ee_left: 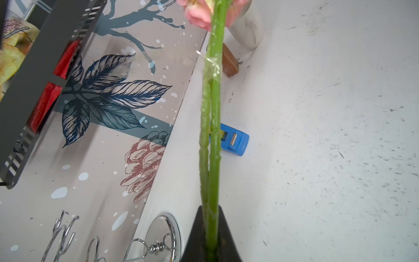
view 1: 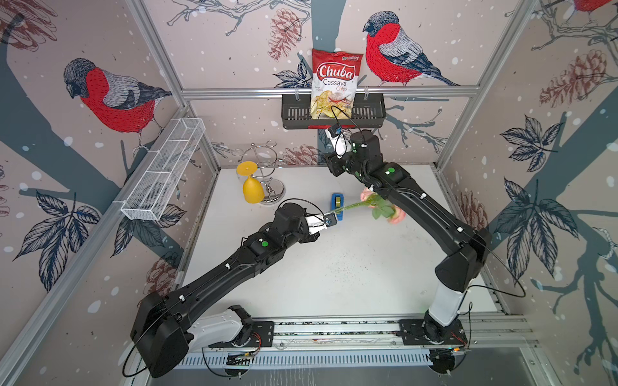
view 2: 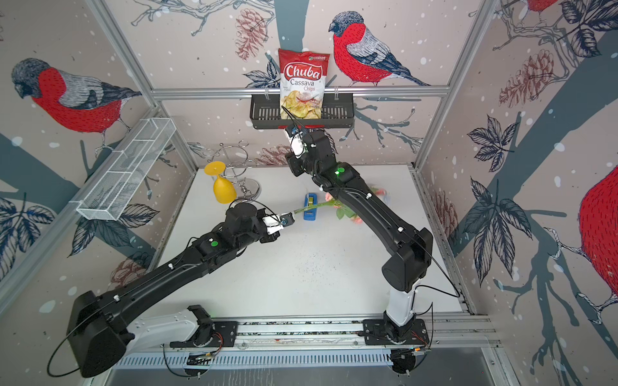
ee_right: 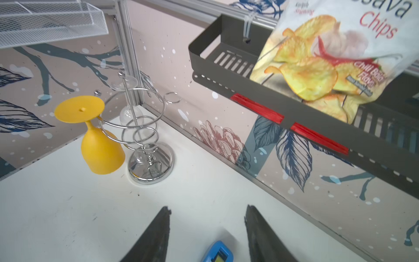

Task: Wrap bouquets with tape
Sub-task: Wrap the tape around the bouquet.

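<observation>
A white tabletop, scuffed and speckled, sits inside an aluminium-framed booth whose walls are papered with red-breasted birds, pine cones and dark leaves. On the back rail hangs a dark slotted metal basket holding a red-and-white bag of cassava chips. A white wire-mesh shelf is fixed along the left wall. In the back left corner a yellow plastic goblet hangs upside down from a chrome wire glass rack.

The left gripper is clamped tight on the lower ends of the bouquet, a bunch of artificial roses with pink blooms, green leaves and long thin green stems. The bunch is held off the table, roughly level, reaching towards the right arm. Its blooms are partly hidden behind that arm's forearm in both top views. In the left wrist view a strip of clear tape clings around the stems partway up.

The small blue plastic tape dispenser, with its yellowish roll, stands on the tabletop just beyond the left gripper. The stems pass above it.

The right gripper is raised near the back wall, below the basket. Its dark fingers stand apart with nothing between them, and the dispenser shows beneath them, untouched.
</observation>
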You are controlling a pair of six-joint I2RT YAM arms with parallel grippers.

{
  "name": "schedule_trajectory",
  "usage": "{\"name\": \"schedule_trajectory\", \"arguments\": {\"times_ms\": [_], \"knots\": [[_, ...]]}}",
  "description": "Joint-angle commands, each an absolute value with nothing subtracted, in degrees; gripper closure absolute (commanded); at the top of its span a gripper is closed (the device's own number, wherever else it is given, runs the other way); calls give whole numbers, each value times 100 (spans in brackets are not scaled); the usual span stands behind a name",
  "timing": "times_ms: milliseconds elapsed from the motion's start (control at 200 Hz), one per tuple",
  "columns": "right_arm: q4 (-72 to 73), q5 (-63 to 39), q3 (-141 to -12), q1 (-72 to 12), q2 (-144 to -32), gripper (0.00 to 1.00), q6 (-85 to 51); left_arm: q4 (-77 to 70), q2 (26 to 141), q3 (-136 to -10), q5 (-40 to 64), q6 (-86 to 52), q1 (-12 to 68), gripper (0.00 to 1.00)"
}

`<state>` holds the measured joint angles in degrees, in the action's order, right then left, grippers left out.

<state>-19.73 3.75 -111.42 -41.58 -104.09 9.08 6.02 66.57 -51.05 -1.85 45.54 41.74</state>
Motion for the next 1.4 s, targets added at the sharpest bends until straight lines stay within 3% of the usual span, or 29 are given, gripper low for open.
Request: {"name": "schedule_trajectory", "arguments": {"times_ms": [0, 355, 460, 535, 745, 951, 1231, 1396], "knots": [[-2039, 567, -11139, -4155, -10313, 44, 982, 494, 6621, -5097, -122, 4578, 4166, 100], [-1837, 1067, -10512, -4283, -8900, 43, 612, 506, 6770, -5263, -109, 3779, 4166, 100], [-1311, 1005, -9382, -4424, -7907, 41, 437, 126, 6654, -5215, -43, 3127, 4164, 100], [-641, 1265, -8343, -4591, -7117, 31, 129, -259, 6562, -5163, -6, 2507, 4166, 100], [523, 1362, -6389, -4726, -5821, 32, -1903, -1292, 6514, -4985, -554, 1141, 4170, 100], [1435, 1140, -5915, -4873, -6101, 30, -3344, -2244, 6569, -4765, -665, 783, 4188, 100], [1830, 512, -6584, -4869, -7073, 30, -4008, -2568, 6731, -4745, -729, 923, 4269, 100], [1527, 528, -7027, -4849, -7644, 42, -4047, -2757, 6760, -4754, -881, 1055, 4376, 100]]}}
